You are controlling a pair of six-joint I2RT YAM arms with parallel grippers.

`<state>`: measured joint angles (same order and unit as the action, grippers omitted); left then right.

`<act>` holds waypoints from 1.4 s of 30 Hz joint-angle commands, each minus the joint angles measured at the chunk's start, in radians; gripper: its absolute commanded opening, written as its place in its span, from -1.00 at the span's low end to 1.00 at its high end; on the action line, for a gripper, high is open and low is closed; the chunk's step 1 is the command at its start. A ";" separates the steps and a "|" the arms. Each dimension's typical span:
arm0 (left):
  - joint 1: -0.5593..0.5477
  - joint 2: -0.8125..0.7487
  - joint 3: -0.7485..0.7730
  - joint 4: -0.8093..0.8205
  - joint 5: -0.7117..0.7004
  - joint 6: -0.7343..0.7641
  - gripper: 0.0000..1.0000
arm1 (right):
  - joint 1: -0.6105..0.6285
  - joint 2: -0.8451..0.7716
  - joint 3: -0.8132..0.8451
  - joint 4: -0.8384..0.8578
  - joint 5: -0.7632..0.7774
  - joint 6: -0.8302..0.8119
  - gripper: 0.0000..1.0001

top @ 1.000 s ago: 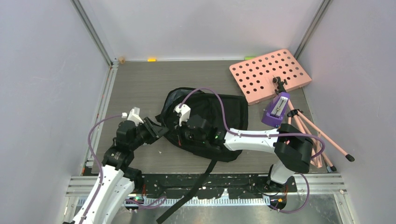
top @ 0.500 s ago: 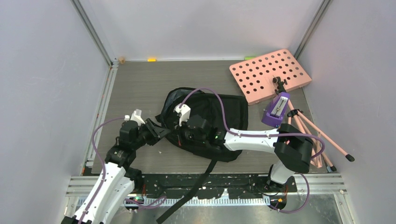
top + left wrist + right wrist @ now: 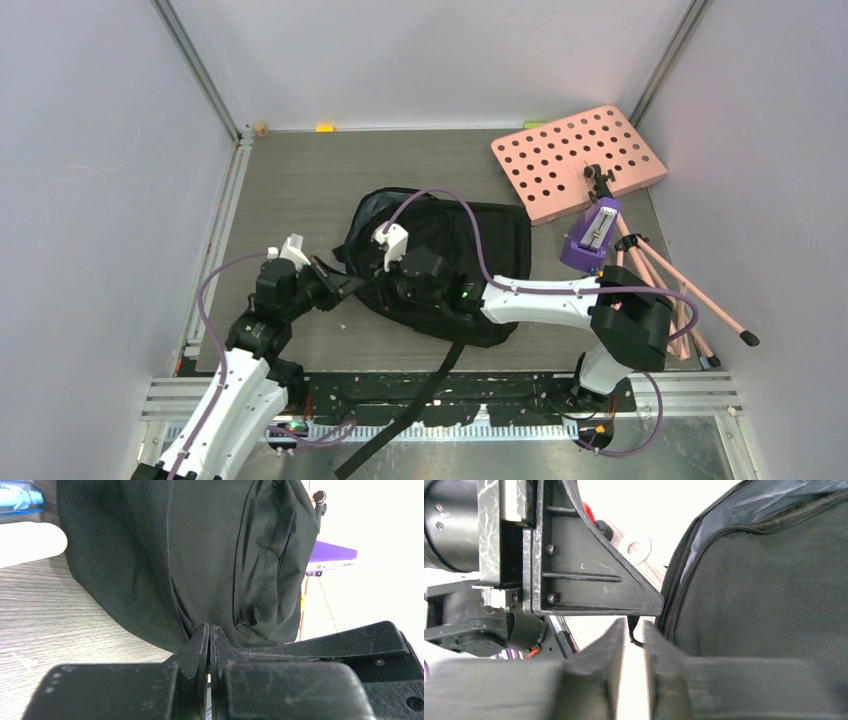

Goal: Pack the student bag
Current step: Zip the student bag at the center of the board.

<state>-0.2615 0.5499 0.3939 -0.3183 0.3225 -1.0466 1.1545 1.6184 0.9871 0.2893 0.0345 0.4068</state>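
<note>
The student bag lies flat in the middle of the table, black, with its zipper running along the left edge. My left gripper is shut, its tips pressed against the bag at the zipper seam; I cannot tell whether fabric is pinched between them. My right gripper reaches over the bag to the same edge. Its jaws stand slightly apart, with a small black zipper-pull loop between them. The bag's zipper shows grey lining behind it.
A pink board with round holes lies at the back right, with a purple device and pink tripod legs beside it. A long black strap trails over the near edge. A blue item lies left of the bag.
My left gripper has closed at the bag's zipper edge after edging toward it. My right gripper's jaws have parted slightly from shut. The bag has not moved.
</note>
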 commanded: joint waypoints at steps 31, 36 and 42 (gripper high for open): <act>-0.001 0.087 0.110 -0.020 -0.026 0.071 -1.00 | 0.067 0.009 0.022 -0.161 0.229 -0.330 -0.02; -0.001 0.110 0.130 -0.021 -0.048 0.102 -1.00 | 0.082 0.020 0.046 -0.189 0.269 -0.340 -0.88; 0.001 0.195 0.232 -0.098 -0.098 0.193 -1.00 | 0.109 -0.041 0.012 -0.225 0.329 -0.359 -0.99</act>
<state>-0.2615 0.7097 0.5175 -0.3878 0.2813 -0.9375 1.2461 1.6428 0.9936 0.0944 0.2974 0.0708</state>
